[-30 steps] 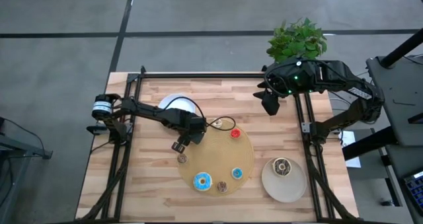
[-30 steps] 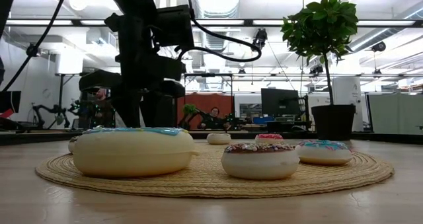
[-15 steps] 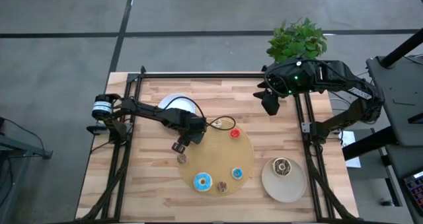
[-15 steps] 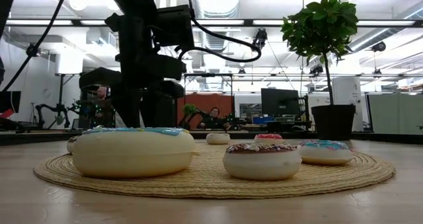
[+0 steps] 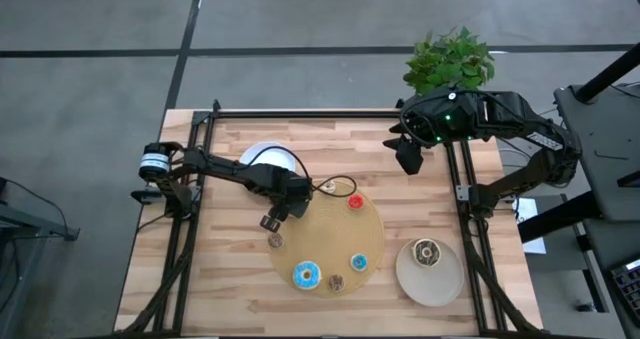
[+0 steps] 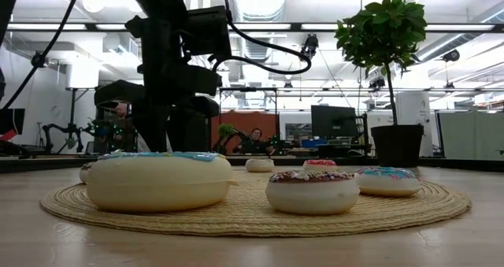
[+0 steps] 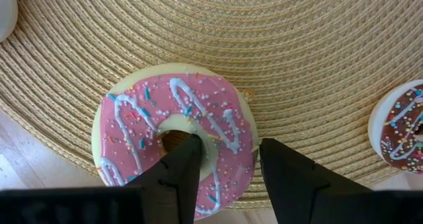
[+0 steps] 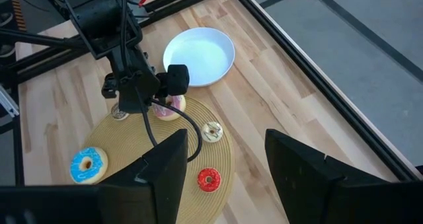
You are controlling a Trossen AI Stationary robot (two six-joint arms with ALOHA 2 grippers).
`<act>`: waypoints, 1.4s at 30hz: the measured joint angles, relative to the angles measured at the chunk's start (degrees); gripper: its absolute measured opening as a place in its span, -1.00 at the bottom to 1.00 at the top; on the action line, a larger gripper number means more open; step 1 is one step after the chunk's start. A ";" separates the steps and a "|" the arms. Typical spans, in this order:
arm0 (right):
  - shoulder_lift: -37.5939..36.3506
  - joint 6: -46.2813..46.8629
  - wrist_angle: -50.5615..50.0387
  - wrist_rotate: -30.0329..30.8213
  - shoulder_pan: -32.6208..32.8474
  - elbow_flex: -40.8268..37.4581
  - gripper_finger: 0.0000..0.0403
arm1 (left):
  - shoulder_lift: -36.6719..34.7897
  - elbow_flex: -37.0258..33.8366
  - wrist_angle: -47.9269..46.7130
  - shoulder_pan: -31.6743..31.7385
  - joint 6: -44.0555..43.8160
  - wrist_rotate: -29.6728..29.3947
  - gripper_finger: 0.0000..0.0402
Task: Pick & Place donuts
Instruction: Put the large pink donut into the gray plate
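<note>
A pink-iced donut (image 7: pixel 175 128) lies at the left edge of the round woven mat (image 5: pixel 335 234), with my left gripper (image 7: pixel 228 148) part open around its wall from above. From overhead, the left gripper (image 5: pixel 272 219) hides this donut. Loose on the mat are a red donut (image 5: pixel 355 202), a large blue one (image 5: pixel 306 274), a small blue one (image 5: pixel 358 263), a brown one (image 5: pixel 336 282) and a pale one (image 8: pixel 211 131). Another brown donut (image 5: pixel 275 239) sits at the mat's left edge. My right gripper (image 5: pixel 408 157) hangs open, high over the far right of the table. My left gripper has one finger (image 7: pixel 185 161) inside the pink donut's hole and the other finger (image 7: pixel 281 168) outside its rim, with the ring's wall (image 7: pixel 228 128) between them. The fingers point down from above. The donut lies flat, iced side up, on the mat's edge.
A white plate (image 5: pixel 270 159) stands on the table beyond the left gripper. A beige plate (image 5: pixel 440 279) at the near right holds a brown donut (image 5: pixel 427 252). A potted plant (image 5: pixel 450 61) stands at the far right edge, and dark frame rails run along both sides.
</note>
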 joint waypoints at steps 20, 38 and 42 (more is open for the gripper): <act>0.00 0.00 0.02 0.01 0.00 0.00 -0.04 | 0.00 0.00 -0.09 0.00 -0.96 0.18 -0.07; 0.07 0.00 0.02 1.34 0.00 0.00 -0.04 | 2.58 -0.44 0.64 0.00 -0.87 -0.01 -0.04; 0.07 0.00 0.02 1.51 0.00 0.00 -0.04 | 2.97 -0.37 0.61 0.00 -0.94 -0.08 -0.04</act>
